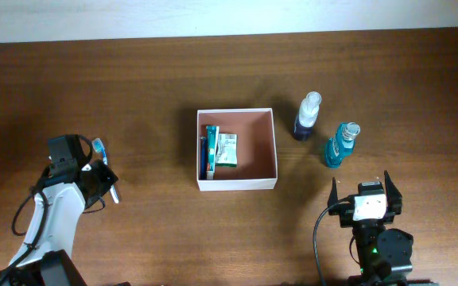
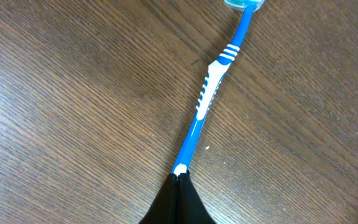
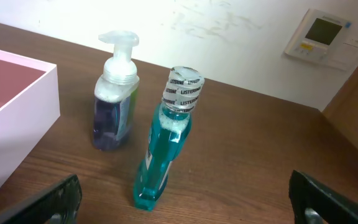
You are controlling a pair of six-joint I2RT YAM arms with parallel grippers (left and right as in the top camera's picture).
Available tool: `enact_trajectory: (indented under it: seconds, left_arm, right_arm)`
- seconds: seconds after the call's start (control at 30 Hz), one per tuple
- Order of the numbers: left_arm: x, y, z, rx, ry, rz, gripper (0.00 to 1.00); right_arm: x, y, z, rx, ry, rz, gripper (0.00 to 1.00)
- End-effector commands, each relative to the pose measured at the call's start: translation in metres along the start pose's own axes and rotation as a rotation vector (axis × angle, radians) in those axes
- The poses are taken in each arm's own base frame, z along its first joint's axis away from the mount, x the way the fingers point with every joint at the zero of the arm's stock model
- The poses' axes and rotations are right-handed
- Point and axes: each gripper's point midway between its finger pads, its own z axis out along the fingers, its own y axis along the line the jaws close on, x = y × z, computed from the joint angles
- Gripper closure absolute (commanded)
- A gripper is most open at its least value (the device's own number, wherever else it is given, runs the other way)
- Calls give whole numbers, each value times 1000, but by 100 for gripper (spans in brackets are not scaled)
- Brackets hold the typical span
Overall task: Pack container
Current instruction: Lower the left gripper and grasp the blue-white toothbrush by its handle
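Overhead: square shallow white-walled container with a reddish-brown inside (image 1: 237,184) sits mid-worktop. It already holds a green-and-white carton (image 1: 227,149) and a slim blue item (image 1: 207,152) along its left wall; print on both is too small to read. The left hand (image 1: 106,176) is well left of the container, above a blue-and-white plastic toothbrush (image 1: 99,148). The right hand (image 1: 364,189) hangs wide apart, empty, just below the bottles.

Left wrist: fingers (image 2: 179,199) are pinched together on nothing, above the toothbrush (image 2: 207,99) tail; the head is at the top edge. No readable writing. It lies on the brown wooden worktop (image 2: 73,93). Judged step: toothbrush pickup. Next it needs a grip, a lift, a carry right over the near wall, and a release in the free space.

Right wrist: the right hand (image 3: 191,208) is spread wide and holds nothing. A clear pump bottle of dark blue liquid (image 3: 115,99) and a teal mouthwash bottle (image 3: 166,149) stand unpacked beside the container wall (image 3: 23,118). The cap seal reads "LISTERINE".
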Motion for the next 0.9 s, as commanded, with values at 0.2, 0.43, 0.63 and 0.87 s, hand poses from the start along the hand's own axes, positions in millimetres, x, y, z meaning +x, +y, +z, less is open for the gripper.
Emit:
enact_trajectory:
  seconds: [0.2, 0.43, 0.63, 0.87]
  left_arm:
    - [-22, -31, -6, 119, -100, 41, 51]
    - [-33, -31, -7, 105, -152, 77, 44]
    - [-32, -25, -2, 76, -149, 78, 54]
    - [-22, -21, 23, 48, -86, 79, 56]
  right_arm:
    - [2, -2, 0, 14, 1, 2, 2]
    - [2, -2, 0, 14, 1, 2, 2]
    - [2, -2, 0, 14, 1, 2, 2]
    - [2, -2, 0, 14, 1, 2, 2]
